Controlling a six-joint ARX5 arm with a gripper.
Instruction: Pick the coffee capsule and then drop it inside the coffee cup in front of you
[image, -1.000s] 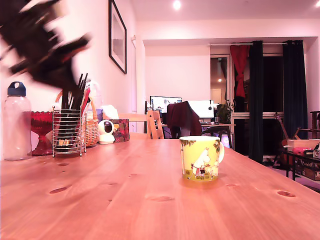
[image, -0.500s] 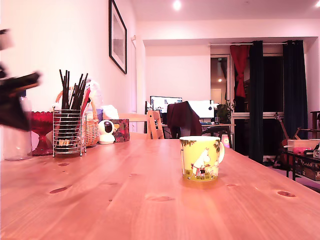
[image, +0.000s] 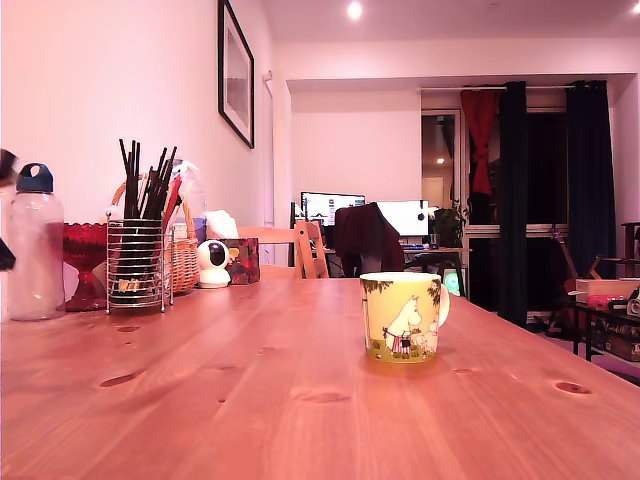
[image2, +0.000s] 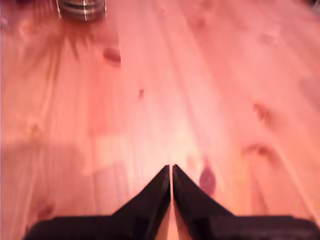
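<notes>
Empty claw (image2: 171, 167) clenched above the table (image2: 210, 75).
No coffee capsule was in view; probably light and slick, best pinched just below its rim. The coffee cup (image: 402, 317) stood upright.

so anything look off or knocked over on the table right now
Nothing is spilled or tipped: the coffee cup, bottle and wire holder stand upright. Only oddity: the tool is shut on nothing, with no coffee capsule in view.
</notes>
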